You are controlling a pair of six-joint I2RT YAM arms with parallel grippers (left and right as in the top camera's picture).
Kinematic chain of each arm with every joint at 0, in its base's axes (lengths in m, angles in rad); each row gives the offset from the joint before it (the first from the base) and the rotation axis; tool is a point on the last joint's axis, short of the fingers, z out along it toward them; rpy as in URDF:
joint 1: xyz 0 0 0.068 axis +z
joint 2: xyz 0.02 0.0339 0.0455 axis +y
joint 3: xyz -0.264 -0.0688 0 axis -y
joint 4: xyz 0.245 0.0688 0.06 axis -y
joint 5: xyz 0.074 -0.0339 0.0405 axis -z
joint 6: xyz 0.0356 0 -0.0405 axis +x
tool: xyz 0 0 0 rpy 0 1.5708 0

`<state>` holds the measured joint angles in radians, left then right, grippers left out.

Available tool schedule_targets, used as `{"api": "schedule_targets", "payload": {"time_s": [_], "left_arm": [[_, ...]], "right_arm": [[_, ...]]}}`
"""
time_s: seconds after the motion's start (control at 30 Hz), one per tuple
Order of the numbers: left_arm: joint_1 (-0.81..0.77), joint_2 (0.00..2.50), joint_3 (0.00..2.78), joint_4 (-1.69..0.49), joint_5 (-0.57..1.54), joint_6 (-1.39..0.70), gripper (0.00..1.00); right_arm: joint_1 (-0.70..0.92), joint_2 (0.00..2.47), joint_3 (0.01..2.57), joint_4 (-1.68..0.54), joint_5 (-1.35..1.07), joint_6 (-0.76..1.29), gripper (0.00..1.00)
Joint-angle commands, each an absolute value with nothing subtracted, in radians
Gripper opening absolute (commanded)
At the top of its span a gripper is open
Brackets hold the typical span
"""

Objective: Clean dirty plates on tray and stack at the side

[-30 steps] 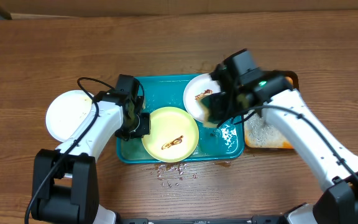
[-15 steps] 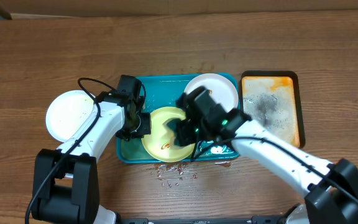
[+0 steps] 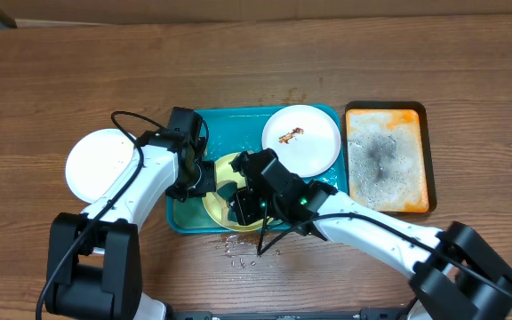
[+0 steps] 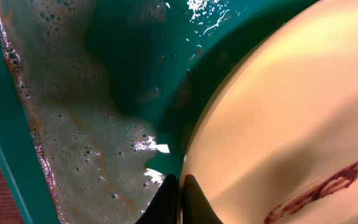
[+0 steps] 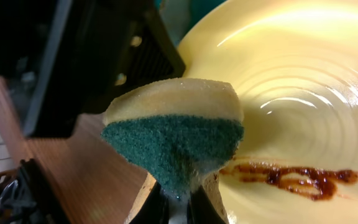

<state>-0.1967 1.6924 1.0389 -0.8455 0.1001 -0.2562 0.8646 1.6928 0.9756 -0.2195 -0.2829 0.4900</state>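
Observation:
The teal tray (image 3: 238, 114) holds a pale yellow-green plate (image 3: 221, 166) at its front and a white plate (image 3: 309, 147) with a brown smear at its back right. A second white plate (image 3: 100, 164) lies on the table to the left. My left gripper (image 3: 201, 180) is shut on the yellow-green plate's left rim (image 4: 241, 118), fingertips (image 4: 179, 190) pinching the edge. My right gripper (image 3: 243, 206) is shut on a green-and-yellow sponge (image 5: 173, 137), held just over that plate (image 5: 291, 81) beside its brown smear (image 5: 297, 177).
An orange tray (image 3: 388, 200) with grey foam stands right of the teal tray. Soapy water (image 4: 73, 124) pools in the teal tray's left end. Drops (image 3: 247, 253) lie on the table in front of it. Cables trail from both arms.
My right arm has swung from the white plate at the tray's back right across to the yellow-green plate, carrying the sponge. The left arm has stayed put.

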Motion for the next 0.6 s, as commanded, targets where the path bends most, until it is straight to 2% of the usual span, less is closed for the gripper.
{"api": "schedule_targets", "payload": {"time_s": [0.0,0.57], "left_arm": [[-0.205,1.689,1.035,-0.844,0.105,-0.27,0.04],[-0.205,1.689,1.035,-0.844,0.105,-0.27,0.04]], "right_arm": [[0.868,1.744,0.97,-0.191,-0.268,0.503,0.04],[0.869,1.811,0.97,-0.139,-0.271,0.528,0.04]]}}
